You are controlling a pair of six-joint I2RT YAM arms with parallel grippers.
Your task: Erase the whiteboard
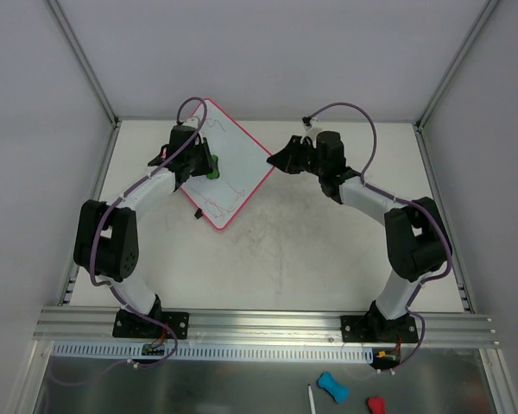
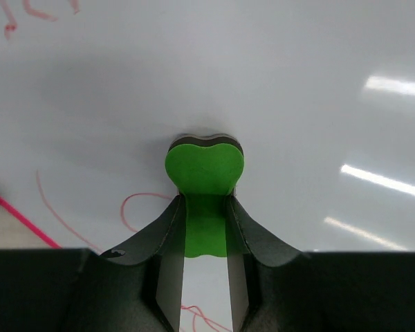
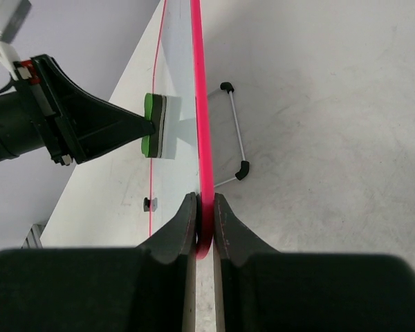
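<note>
**Top view:** The flat square white whiteboard with a thin pink-red rim (image 1: 237, 177) sits toward 11 o'clock on the pale desk (image 1: 328, 250), faint scribbles on its face. At its 9 o'clock side the left jaws grasp a green foam eraser (image 1: 212, 169). The right jaws pinch the 3 o'clock corner, apparently to steady the board for wiping. A blue eraser (image 1: 331, 387), a red piece (image 1: 375, 405) and a white pen (image 1: 312, 401) lie off the desk at 5 o'clock, well apart.

**Left wrist view:** The jaws are clenched on the eraser's waist, its dark pad against the board. Pink loops show at 7 and 11 o'clock.

**Right wrist view:** The jaws are clamped on the rim, with the board seen edge-on. A wire prop with black tips (image 3: 236, 135) juts out behind the board, clear of the eraser's side.
</note>
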